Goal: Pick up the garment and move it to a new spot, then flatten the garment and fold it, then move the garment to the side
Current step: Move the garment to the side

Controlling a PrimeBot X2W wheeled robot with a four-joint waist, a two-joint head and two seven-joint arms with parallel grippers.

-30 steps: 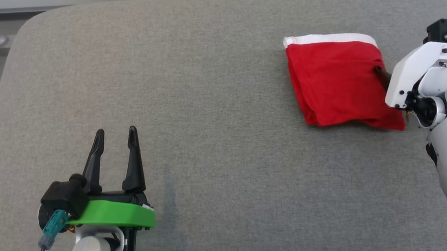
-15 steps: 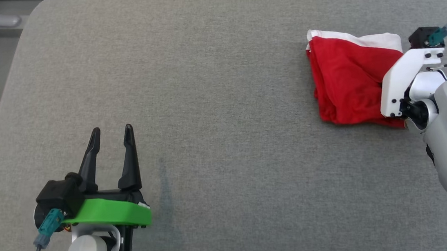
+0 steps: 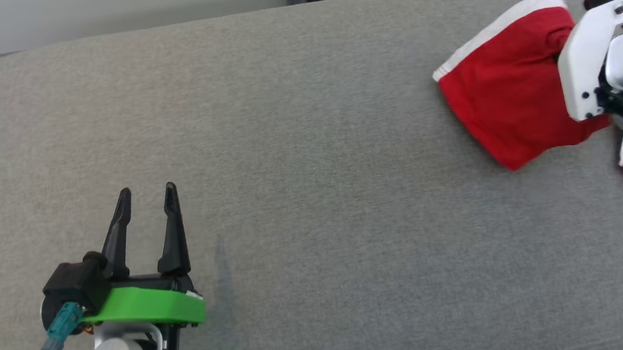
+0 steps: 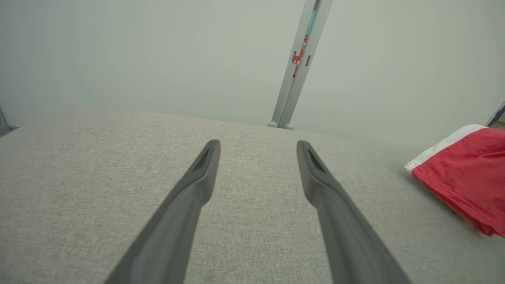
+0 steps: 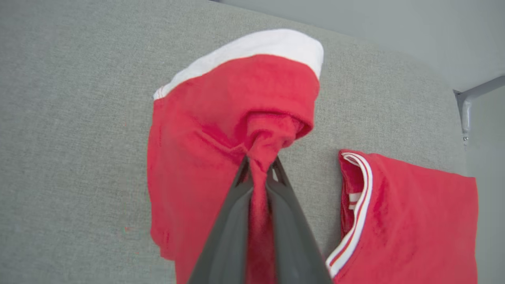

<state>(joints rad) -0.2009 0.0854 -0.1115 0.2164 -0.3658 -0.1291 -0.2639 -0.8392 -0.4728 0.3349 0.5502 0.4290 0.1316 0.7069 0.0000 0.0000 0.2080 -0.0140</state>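
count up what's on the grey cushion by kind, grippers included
red cloth items: 2 (white-banded garment; striped-trim piece, apart from it as far as shows)
grippers: 2 (left gripper, jaws open; right gripper, jaws shut on the white-banded garment)
total: 4

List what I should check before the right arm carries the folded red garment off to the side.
1. Right gripper shut on the red garment: ok, cloth is pinched between its fingers.
2. Every folded layer caught in the pinch: cannot tell, the lower layers are hidden.
3. Fold tidy: not ok, the cloth bunches and twists at the pinch.
4. Left gripper open and well apart from the garment: ok.
5. Striped-trim red piece separate from the held garment: ok where visible, grey surface shows between them; behind the fingers, cannot tell.
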